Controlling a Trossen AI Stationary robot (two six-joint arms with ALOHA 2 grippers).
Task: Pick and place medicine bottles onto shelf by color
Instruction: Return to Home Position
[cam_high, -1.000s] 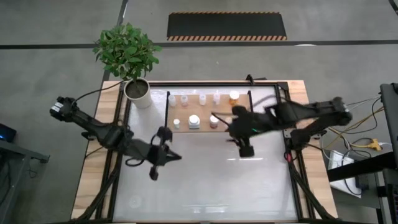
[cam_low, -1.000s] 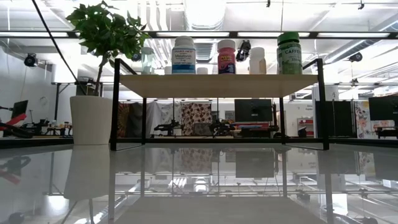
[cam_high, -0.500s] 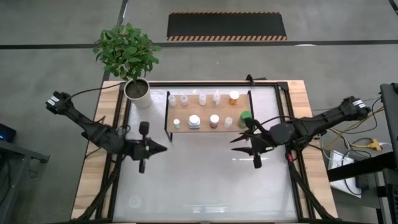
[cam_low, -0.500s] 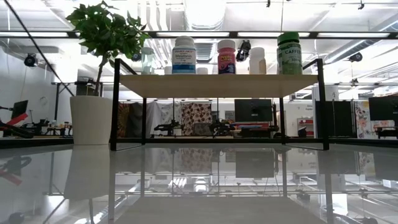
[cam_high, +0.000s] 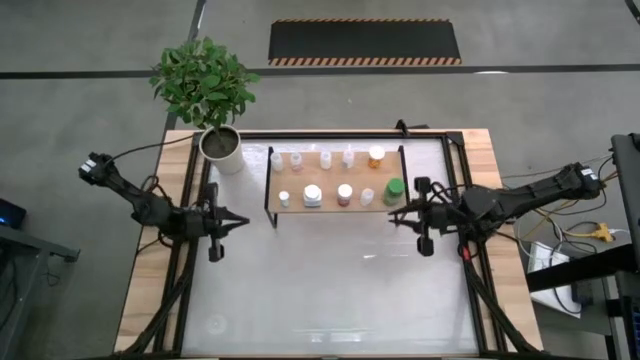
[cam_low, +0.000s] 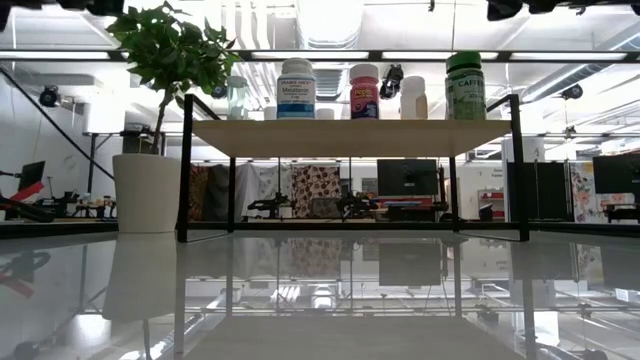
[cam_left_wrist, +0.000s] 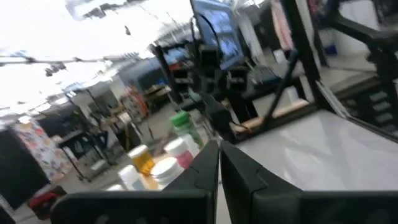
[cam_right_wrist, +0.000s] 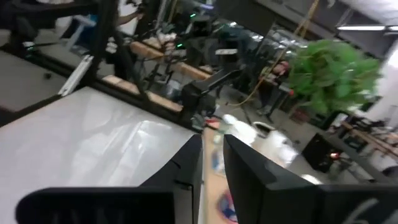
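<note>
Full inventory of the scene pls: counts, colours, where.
shelf: one, light wood on black frame, far middle of table
medicine bottles: ten, mostly white or clear, plus orange bottle and green-capped bottle, two rows on shelf
plant: one, green, pale pot, table's far-left corner
table: one, pale top, black border
floor mat: one, black, beyond table
left gripper: dark, jaws shut, left of shelf
right gripper: dark, right of shelf

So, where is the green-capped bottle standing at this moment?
The green-capped bottle stands on the shelf, at the right end of its front row in the high view, next to a small pale bottle.
</note>
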